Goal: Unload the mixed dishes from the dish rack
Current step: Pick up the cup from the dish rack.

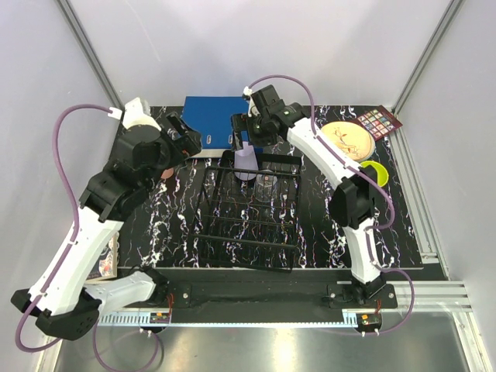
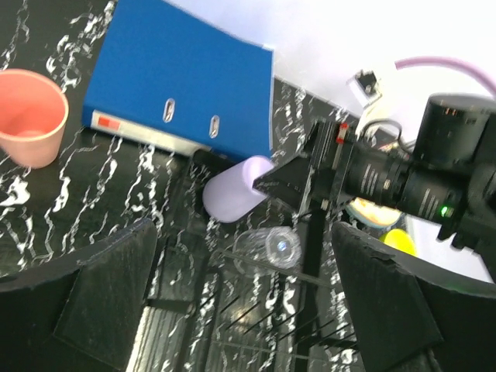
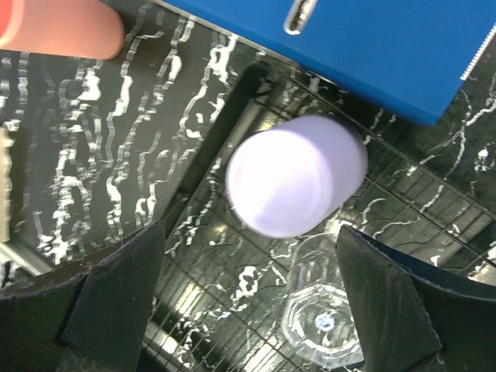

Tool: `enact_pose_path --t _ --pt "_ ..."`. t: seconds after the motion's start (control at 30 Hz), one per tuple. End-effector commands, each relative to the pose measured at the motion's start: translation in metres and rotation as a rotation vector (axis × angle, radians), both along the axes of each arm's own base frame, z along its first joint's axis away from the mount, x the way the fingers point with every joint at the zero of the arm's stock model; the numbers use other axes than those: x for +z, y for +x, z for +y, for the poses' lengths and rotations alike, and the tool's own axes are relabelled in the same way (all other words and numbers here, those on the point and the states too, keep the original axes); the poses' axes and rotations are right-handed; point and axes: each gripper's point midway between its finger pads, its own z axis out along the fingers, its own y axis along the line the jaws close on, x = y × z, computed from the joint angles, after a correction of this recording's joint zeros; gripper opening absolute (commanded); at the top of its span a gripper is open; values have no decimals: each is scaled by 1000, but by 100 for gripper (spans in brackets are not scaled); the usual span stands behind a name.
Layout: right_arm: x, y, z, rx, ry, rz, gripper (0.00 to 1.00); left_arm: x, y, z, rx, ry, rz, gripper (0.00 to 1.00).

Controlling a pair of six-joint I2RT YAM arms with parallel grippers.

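The right jaws hang wide open over the lilac cup in the far left corner of the rack; the left jaws gape open, empty.

The left arm and the right arm are built alike, with smooth white shells on the long links and chunky black housings at the joints and bases. A lilac cable loops loosely beside each arm, and a small green light glows on the right wrist's black barrel. The right gripper ends in broad, blunt, matte black fingers.
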Motion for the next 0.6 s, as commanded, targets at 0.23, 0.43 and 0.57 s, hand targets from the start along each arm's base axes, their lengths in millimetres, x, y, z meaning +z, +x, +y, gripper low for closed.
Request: enact_pose_path --t 0.23,0.43,0.57 --pt "-34 12 -3 -29 -122 14 98 -15 -2 -2 -5 40 14 99" --pt "-44 20 6 -28 -120 14 97 -18 -2 -5 -17 50 15 99" --pt "-48 22 13 -23 -111 20 92 -21 -2 -6 -18 58 22 99"
